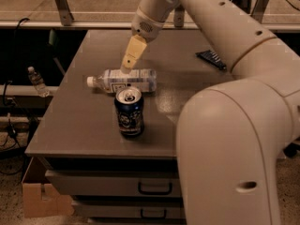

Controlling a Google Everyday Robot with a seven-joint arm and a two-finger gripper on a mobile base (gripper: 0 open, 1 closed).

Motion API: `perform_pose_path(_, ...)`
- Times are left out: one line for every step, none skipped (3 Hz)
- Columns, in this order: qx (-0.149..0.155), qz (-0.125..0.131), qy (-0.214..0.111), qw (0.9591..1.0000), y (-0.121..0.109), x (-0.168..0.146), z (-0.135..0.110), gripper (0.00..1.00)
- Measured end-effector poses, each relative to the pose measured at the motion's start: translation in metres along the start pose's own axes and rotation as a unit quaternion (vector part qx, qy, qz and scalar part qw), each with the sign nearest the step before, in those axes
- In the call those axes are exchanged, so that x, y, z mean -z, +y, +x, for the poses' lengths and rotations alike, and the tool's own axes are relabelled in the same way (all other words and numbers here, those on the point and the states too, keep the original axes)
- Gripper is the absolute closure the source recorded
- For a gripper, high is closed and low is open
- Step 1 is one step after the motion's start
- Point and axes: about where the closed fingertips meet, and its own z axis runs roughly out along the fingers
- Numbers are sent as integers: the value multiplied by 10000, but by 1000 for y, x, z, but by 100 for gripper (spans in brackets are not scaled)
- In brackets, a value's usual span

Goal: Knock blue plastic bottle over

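The blue plastic bottle [125,80], clear with a white cap and a white label, lies on its side on the grey table [79,121], cap pointing left. My gripper [126,68] hangs from the arm above it, its tan fingertips right at the bottle's upper side. A blue drink can [129,111] stands upright just in front of the bottle, close to it.
A dark flat packet [211,59] lies at the table's back right. A small clear bottle [36,81] stands off the table to the left. My arm's large white body [225,144] fills the right foreground. A cardboard box [44,198] sits on the floor, front left.
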Motion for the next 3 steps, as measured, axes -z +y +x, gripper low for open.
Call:
perform_pose_path(-38,423,-563,9975,-10,34,9,0)
perform_pose_path(-67,1043,-1217,9871,-22,86,30,0)
perform_pose_path(-166,1710,-1869,9672,-29,137,62,0)
